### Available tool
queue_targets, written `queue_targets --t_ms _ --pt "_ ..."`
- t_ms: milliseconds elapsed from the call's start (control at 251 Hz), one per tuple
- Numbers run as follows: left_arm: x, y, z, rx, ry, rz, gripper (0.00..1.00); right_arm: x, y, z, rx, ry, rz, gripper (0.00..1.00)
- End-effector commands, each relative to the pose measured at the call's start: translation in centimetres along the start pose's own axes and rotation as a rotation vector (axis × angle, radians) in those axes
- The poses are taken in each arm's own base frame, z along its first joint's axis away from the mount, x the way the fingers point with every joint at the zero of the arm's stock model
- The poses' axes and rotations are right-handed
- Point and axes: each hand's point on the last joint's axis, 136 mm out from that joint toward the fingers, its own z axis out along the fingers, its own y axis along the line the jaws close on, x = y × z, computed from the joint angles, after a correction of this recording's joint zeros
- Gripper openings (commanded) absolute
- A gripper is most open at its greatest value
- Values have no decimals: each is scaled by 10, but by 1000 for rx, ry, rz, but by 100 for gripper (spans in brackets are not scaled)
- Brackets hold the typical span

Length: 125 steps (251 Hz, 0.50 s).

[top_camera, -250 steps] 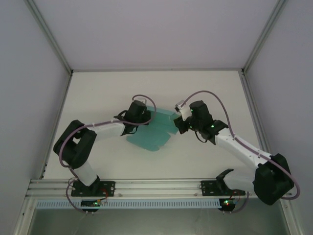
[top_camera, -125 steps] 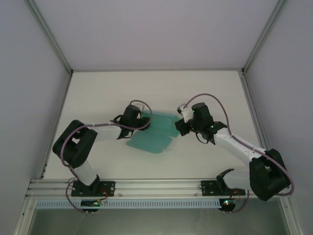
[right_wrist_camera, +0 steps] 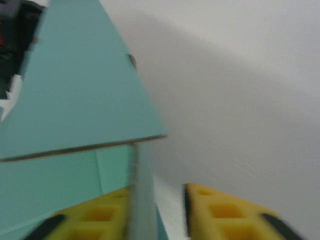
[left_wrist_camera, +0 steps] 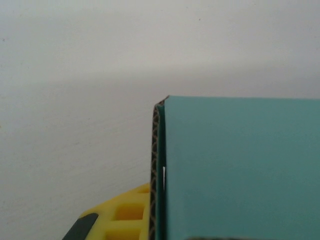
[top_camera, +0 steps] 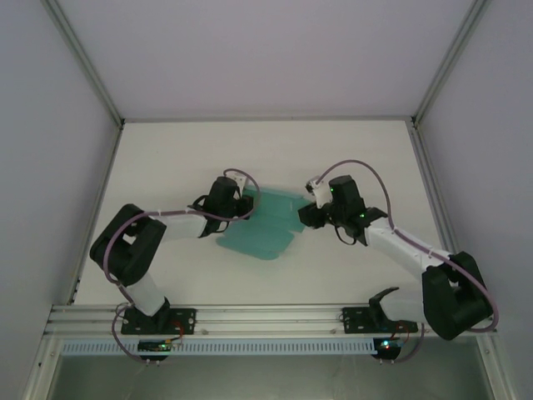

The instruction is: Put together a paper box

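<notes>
Paper box point(top_camera: 256, 232), teal card: lies as a mostly flat die-cut blank near the middle of the white table point(top_camera: 166, 158), between the two arms. Spreads from the far side toward the near edge, with rounded flaps along the near-right side. Meets both grippers at its far end; impossible to tell from above whether that end is lifted off the surface.

Left gripper point(top_camera: 242, 204): at the blank's far-left edge, closed tight onto the card. In the left wrist view, one yellow finger point(left_wrist_camera: 122, 217) low in the picture, pressed against the cut edge of an upright teal panel of the paper box point(left_wrist_camera: 240, 170). Brown corrugated core visible along that edge. Other finger hidden behind the panel. Plain white table surface beyond.

Right gripper point(top_camera: 300, 218): at the blank's far-right edge, jaws apart, clamping nothing. In the right wrist view, blurred, two yellow fingers point(right_wrist_camera: 227, 212) with a clear gap between them. Thin card edge just beside the inner face of the left-hand finger, apart from the other. Broad teal panel sloping away toward the upper left, a second teal layer beneath it.
</notes>
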Motion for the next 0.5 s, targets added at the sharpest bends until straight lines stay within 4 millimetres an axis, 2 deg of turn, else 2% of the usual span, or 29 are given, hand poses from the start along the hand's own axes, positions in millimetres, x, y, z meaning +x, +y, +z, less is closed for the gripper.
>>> queue_targets --t_ms 0,28,104,196,235,351,431,495 --pt "-4 -6 -1 36 -25 8 0 3 -27 -9 98 -16 89 44" --pt "-3 -6 -1 40 -26 10 0 3 -32 -11 113 -19 109 52" --pt "-2 -7 -3 42 -25 11 0 4 -47 -14 154 -22 154 55" --pt "-1 -5 -4 37 -24 11 0 6 -61 -15 176 -21 207 69" --pt "1 -5 -4 38 -20 12 0 5 -62 -14 159 -15 223 71" --pt "1 -6 -4 43 -20 12 0 4 -54 -4 73 31 232 71" --pt "-1 -7 -5 46 -26 11 0 1 -47 8 2 56 233 62" --pt "-1 -8 -4 49 -22 11 0 1 -42 17 -41 83 248 59"
